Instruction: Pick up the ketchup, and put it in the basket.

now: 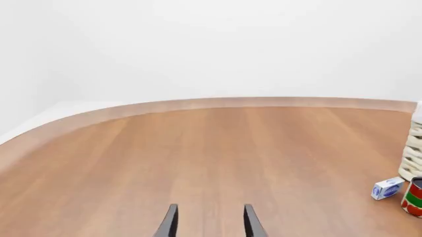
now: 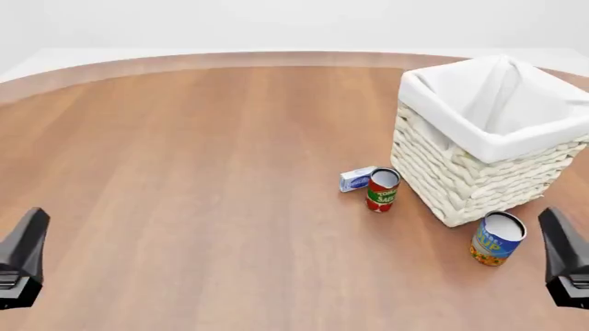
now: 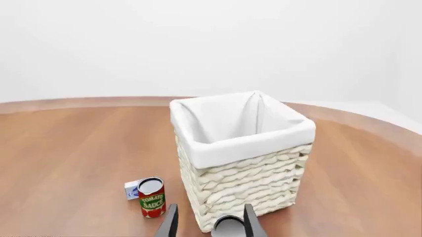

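Brown wooden tabletop (image 2: 184, 172), white backdrop. Basket (image 2: 478, 172) sits right of centre in the front view. Tomato sauce can (image 2: 382, 189) and small blue-white box (image 2: 357, 178) just left of it, blue-yellow can (image 2: 497, 238) at its near corner. Ketchup not visible in any view. Left gripper (image 1: 209, 222) and right gripper (image 3: 209, 222): fingers parted, holding nothing.
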Robot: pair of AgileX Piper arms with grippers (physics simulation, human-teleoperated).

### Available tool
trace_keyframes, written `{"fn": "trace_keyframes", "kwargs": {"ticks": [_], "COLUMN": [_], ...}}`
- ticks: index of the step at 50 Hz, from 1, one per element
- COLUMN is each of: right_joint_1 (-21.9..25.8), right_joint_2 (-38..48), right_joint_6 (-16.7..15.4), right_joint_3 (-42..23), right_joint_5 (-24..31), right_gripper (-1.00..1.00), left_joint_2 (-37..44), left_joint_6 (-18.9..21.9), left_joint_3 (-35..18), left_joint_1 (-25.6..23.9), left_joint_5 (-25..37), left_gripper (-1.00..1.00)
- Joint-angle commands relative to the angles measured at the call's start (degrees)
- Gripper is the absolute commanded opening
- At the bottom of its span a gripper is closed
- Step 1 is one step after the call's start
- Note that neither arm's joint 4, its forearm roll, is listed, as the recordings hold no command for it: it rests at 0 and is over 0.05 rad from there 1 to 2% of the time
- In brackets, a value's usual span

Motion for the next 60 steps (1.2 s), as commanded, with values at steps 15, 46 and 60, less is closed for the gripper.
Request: {"fn": "trace_keyframes", "kwargs": {"ticks": [15, 46, 60], "right_joint_1": [0.39, 5.48, 11.45], "right_joint_2": [0.7, 3.14, 4.59], "right_joint_6": [-0.59, -0.94, -0.88], "right_joint_3": [-0.08, -0.94, -1.99], "right_joint_5": [-0.34, -0.45, -0.79], "right_gripper": [1.0, 1.0, 1.0], "left_joint_2": [0.0, 0.0, 0.0], "left_joint_6": [0.0, 0.0, 0.0], "left_joint_3": [0.0, 0.0, 0.0], "left_joint_1": [0.0, 0.0, 0.0], "left_joint_5": [0.0, 0.0, 0.0], "left_gripper": [1.0, 1.0, 1.0]}}
